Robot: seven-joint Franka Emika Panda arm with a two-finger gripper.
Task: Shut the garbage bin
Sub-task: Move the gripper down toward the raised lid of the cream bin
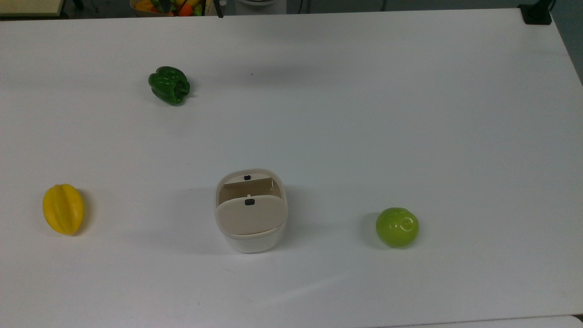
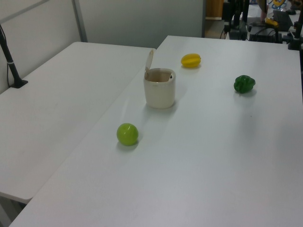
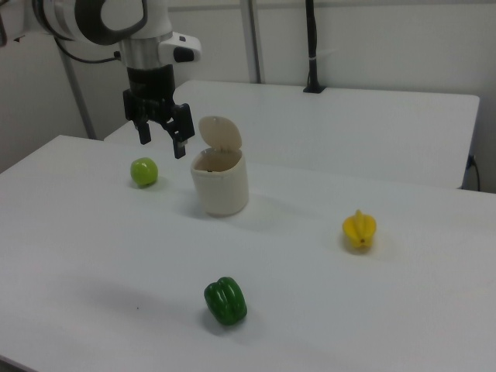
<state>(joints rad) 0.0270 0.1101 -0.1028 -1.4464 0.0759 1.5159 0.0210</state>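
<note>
Looking down in the top view, you find the garbage bin [image 1: 250,212] mid-table, between the starfruit [image 1: 63,209] and lime [image 1: 397,227], beige lid [image 1: 248,214] raised. The left view shows cream walls, the lid upright. In the right view, your gripper [image 3: 161,137] hangs spread and empty beside the lid; the approach is under way, so next nudge the lid down.

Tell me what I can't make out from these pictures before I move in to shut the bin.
- Inside of the cream-white plastic garbage bin: its bottom is hidden by its own wall in the right and left views, and by the raised beige lid in the top view.
- Lid hinge: under the lid in the top view.
- Black two-finger gripper, right view: open; the arm is cut off by the right view's top and left edges.
</note>
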